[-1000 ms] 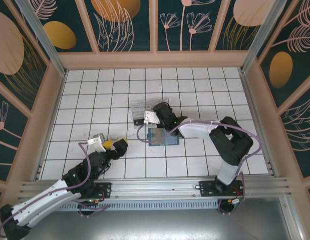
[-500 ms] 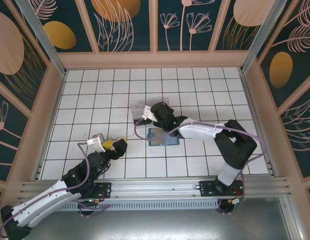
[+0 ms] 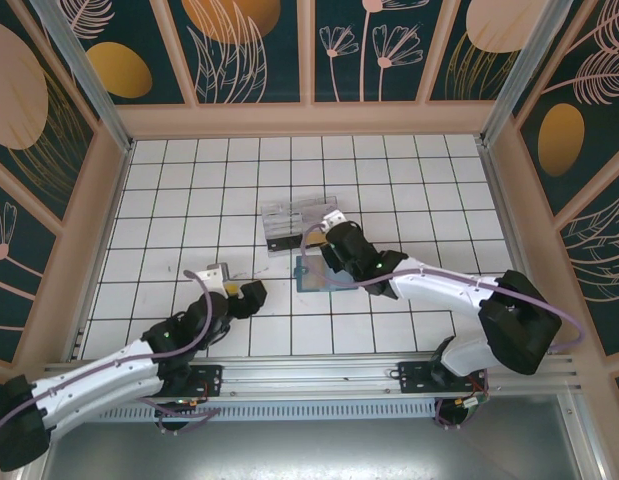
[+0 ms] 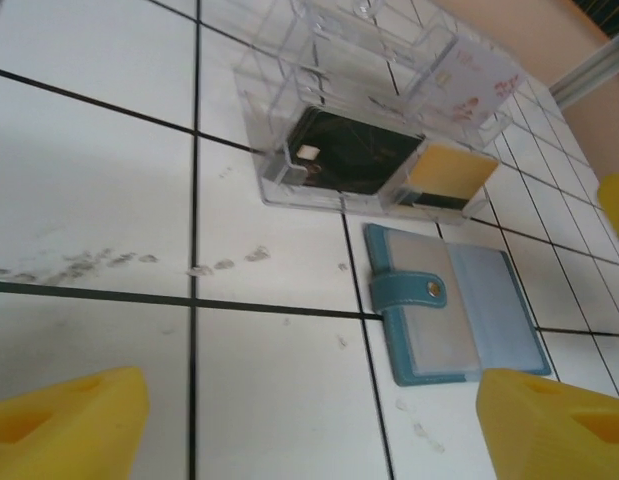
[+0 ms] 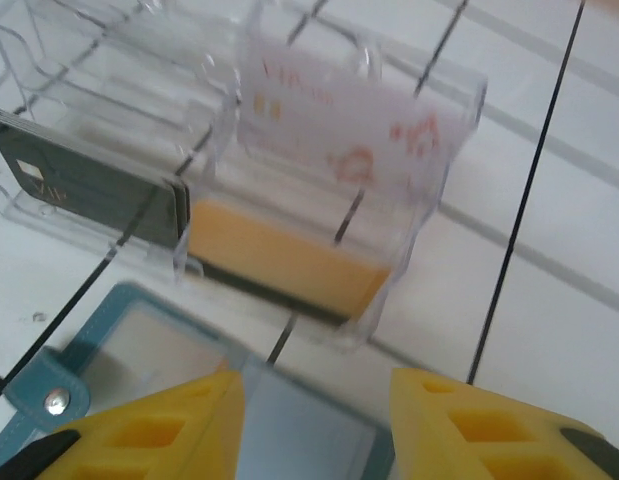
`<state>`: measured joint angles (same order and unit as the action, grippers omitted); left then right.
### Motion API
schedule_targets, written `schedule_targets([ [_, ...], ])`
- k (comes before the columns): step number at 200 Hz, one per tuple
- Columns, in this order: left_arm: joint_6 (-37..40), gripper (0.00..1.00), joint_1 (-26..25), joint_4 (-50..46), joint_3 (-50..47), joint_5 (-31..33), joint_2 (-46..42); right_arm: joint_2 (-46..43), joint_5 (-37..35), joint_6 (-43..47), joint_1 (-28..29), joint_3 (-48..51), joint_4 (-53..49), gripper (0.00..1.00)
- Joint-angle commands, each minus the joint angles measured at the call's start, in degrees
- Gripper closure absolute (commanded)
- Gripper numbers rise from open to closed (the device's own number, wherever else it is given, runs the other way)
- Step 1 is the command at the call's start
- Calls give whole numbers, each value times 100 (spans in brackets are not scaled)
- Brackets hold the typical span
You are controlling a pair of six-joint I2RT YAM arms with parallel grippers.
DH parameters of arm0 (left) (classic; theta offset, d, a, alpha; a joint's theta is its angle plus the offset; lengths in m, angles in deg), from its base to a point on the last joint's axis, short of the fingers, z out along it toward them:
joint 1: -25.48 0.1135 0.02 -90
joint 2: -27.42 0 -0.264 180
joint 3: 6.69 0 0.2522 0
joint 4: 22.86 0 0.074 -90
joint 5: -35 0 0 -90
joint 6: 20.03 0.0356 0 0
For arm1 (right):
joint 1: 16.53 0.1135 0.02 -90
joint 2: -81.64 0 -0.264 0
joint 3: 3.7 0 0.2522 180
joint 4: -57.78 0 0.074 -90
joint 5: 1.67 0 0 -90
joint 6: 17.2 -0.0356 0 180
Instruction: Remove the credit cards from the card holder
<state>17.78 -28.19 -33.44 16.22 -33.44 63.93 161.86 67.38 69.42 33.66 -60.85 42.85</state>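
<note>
The card holder [image 4: 459, 318] lies open and flat on the tiles, teal with a snap tab and greyish-blue pages; it shows too as card holder [image 3: 311, 276] and card holder [image 5: 139, 350]. Just beyond it, a clear compartment box [image 4: 319, 100] holds a dark card [image 4: 354, 165], an orange card [image 4: 451, 172] and a white card with red print [image 5: 339, 120]. My right gripper [image 5: 319, 430] hovers open over the holder's page, nothing between its yellow fingers [image 5: 489, 425]. My left gripper [image 4: 309, 430] stands open over bare tile, left of and short of the holder.
The clear box [image 3: 294, 222] sits mid-table, touching the holder's far edge. Wooden walls [image 3: 99, 220] ring the white tiled floor. Smudges mark the tile [image 4: 109, 265] left of the holder. The right arm [image 3: 439, 285] stretches low across the right middle.
The right gripper has drawn back from the clear box to above the card holder, its arm stretching out lower. The left gripper has crept right and its jaws have narrowed a little.
</note>
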Motion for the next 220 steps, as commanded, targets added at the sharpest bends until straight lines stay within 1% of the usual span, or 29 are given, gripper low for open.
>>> schedule_targets([
  [1,-66,27,-11,709,452,-505,723,-199,518,-1461,-88,384,66,56],
  [26,-210,40,-18,861,861,-860,1653,-350,675,-1948,-151,891,342,59],
  [33,-255,46,-24,966,939,-982,1887,-403,761,-2076,-197,1018,417,60],
  [50,-384,48,-133,1133,1135,-1118,2386,-527,1161,-2369,-417,1347,638,63],
  [58,-401,52,-209,1149,1269,-1106,2602,-581,1334,-2454,-542,1482,756,65],
  [72,-399,53,-356,1093,1507,-1041,2959,-652,1523,-2534,-711,1650,887,66],
  [92,-434,53,-472,1126,1794,-1052,3436,-668,1694,-2536,-893,1802,1047,66],
  [125,-453,53,-504,1139,2184,-1126,4194,-607,1854,-2481,-1010,1896,1198,67],
  [188,-269,56,-504,1063,2697,-999,5035,-485,1940,-2361,-1038,1916,1224,68],
  [220,-231,59,-494,766,3023,-718,5410,-386,1899,-2321,-1038,1908,1208,68],
])
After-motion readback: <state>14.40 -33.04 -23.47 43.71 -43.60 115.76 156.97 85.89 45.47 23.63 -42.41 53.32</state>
